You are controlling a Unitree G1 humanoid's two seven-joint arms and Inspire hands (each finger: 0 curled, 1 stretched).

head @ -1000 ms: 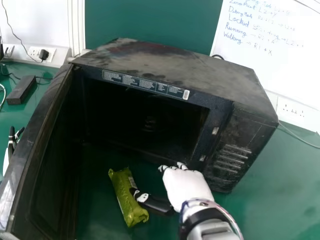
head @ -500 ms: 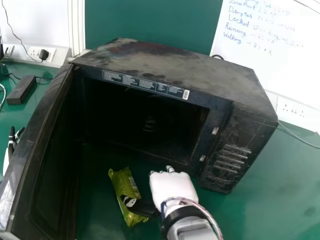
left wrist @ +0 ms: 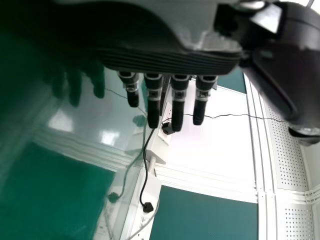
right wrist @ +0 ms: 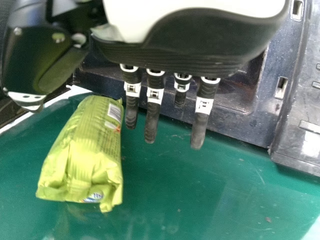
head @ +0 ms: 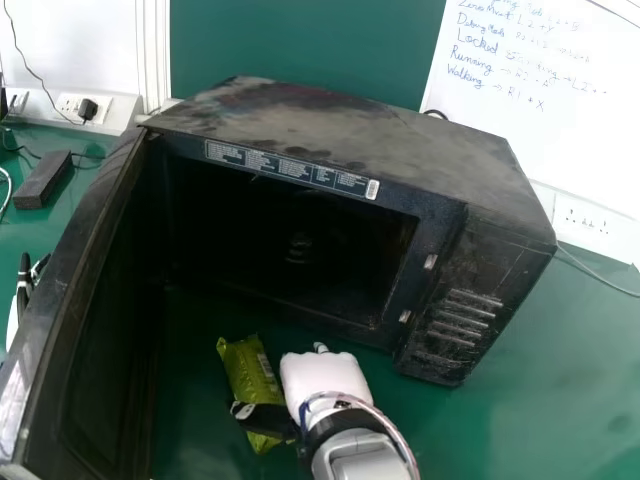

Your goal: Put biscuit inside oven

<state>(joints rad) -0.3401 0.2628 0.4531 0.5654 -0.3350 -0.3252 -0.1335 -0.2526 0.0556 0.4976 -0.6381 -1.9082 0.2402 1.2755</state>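
Well, the green biscuit packet [head: 250, 365] lies on the green table [head: 520, 360] at the lower middle of the head view, outside the oven [head: 330, 130] and in front of its opening. One end points roughly towards that opening. The oven fills much of the middle of the frame, its dark inside facing the packet, and its door [head: 95, 290] stands swung wide down the left side.

The right hand [head: 325, 378] is at the lower middle of the head view, just beside the packet, with its thumb [head: 262, 418] crossing over the packet's lower part. In the right wrist view its fingers [right wrist: 151, 120] are straight and apart from the thumb, with the packet below and between them, not clamped. Whether the thumb touches the wrapper, I cannot tell.

The left hand [head: 23, 285] shows at the left edge of the head view, beyond the door. Its fingers [left wrist: 152, 107] are straight and held away from the thumb in the left wrist view, gripping nothing.

At the upper left of the head view, a black adapter [head: 43, 180] lies on the table, and a plug [head: 87, 110] sits in a wall socket. A whiteboard [head: 570, 130] with handwriting stands at the upper right.
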